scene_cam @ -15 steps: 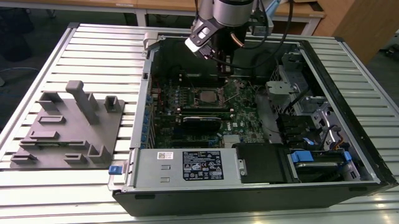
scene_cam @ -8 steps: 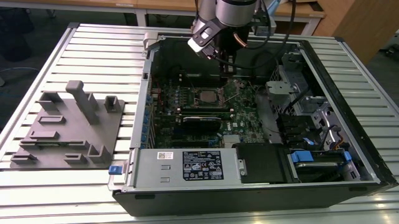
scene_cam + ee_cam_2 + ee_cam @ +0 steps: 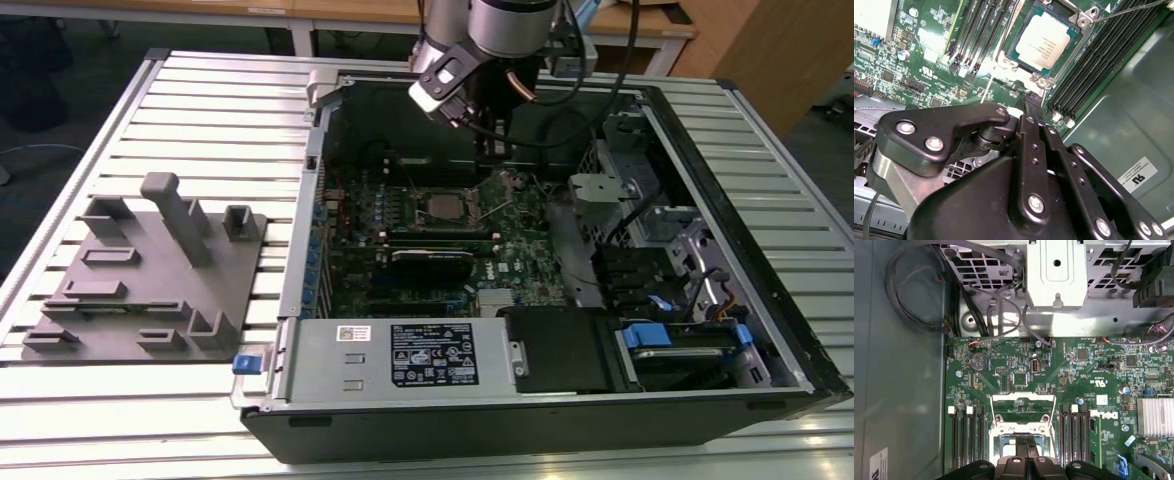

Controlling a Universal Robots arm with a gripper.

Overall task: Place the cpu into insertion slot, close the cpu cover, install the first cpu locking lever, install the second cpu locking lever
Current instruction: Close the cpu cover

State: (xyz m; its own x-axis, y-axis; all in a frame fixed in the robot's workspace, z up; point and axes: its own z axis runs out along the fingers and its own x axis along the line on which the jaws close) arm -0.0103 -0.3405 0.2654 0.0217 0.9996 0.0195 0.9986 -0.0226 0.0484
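Fingers (image 3: 1021,450) pressed together tip to tip, nothing visible between them. The gripper (image 3: 1031,98) hangs as one narrow black point just beside a corner of the cpu cover (image 3: 1070,49), above the green motherboard (image 3: 929,55). My read: shut like that, it makes a slim prod that fits between the banks of black memory slots (image 3: 1094,65).

Out from the tip, the cpu (image 3: 1046,40) lies flat in its seat, silver face up. The cover stands open, swung up off it, and the chip lies uncovered. A thin wire lever (image 3: 1129,9) runs off from one cover corner; latched or not, I cannot tell.

Wider, in the exterior view, the computer case (image 3: 747,330) lies on its side at frame centre with its open side up, likely so the arm can reach straight down. The insertion slot (image 3: 418,207) sits in the upper middle of the case.

Writing? There's faint grey print on the chip's face and white lettering on the board. A white sticker (image 3: 1137,173) sits on the case floor, and a black-and-white label (image 3: 431,353) on the power supply (image 3: 334,365) at lower centre. A grey fixture block (image 3: 147,270) sits at the exterior view's left on the slatted table (image 3: 200,100).
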